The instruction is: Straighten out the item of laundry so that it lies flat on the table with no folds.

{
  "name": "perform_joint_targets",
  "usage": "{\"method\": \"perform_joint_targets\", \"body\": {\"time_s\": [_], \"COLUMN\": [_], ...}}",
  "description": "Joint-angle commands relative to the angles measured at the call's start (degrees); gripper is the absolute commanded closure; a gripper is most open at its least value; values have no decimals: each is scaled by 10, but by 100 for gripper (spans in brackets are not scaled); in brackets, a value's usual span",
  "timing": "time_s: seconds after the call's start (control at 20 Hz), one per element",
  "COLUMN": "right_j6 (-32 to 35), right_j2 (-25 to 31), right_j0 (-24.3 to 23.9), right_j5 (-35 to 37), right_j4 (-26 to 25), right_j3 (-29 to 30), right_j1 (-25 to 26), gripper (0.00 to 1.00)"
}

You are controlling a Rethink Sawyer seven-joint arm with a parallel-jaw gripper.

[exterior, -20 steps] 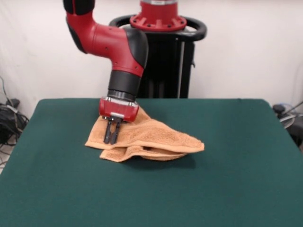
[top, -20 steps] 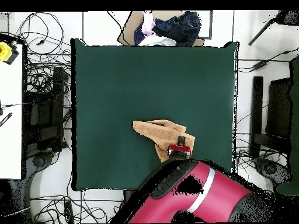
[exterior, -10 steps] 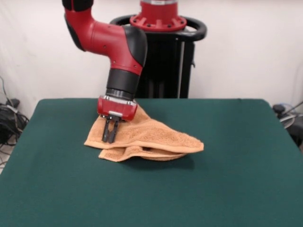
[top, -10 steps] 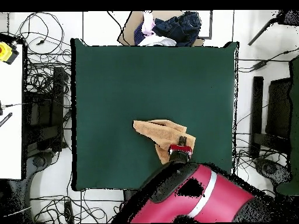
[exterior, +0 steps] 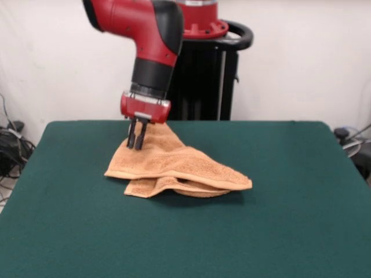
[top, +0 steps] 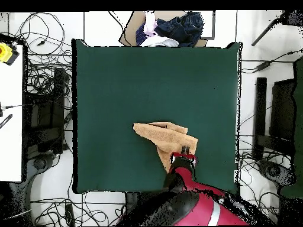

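Note:
The item of laundry (exterior: 185,165), an orange-tan terry towel, lies folded over itself on the green table (exterior: 278,220), left of centre. A doubled layer shows along its near edge, and its far part rises in a peak. My gripper (exterior: 137,145) hangs over the towel with its two fingers close together, shut and empty. In the overhead view the item of laundry (top: 163,133) is a crumpled wedge on the table (top: 148,77). There my gripper (top: 184,157) sits at its lower right edge, and the red arm hides what lies below it.
A pile of dark and light clothes (top: 168,29) lies beyond the table's top edge in the overhead view. Cables (top: 47,77) run along the left side, beside a white bench (top: 9,106). The black pedestal (exterior: 203,75) stands behind the towel.
My gripper has risen from low on the towel, and the arm has drawn back. The towel's far part stands a little higher and its right corner has shifted slightly.

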Motion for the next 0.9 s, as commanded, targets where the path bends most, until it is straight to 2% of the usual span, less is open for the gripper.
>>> {"method": "perform_joint_targets", "body": {"time_s": [0.05, 0.45, 0.65, 0.7, 0.9], "right_j6": [104, 108, 118, 121, 129], "right_j2": [18, 30, 45, 51, 68], "right_j0": [24, 15, -5, -11, -27], "right_j5": [88, 112, 86, 76, 88], "right_j4": [32, 19, 1, -6, -2], "right_j3": [19, 14, 15, 14, 16], "right_j1": [-75, -90, -90, -90, -90], "gripper": [100, 100, 100, 0, 0]}}
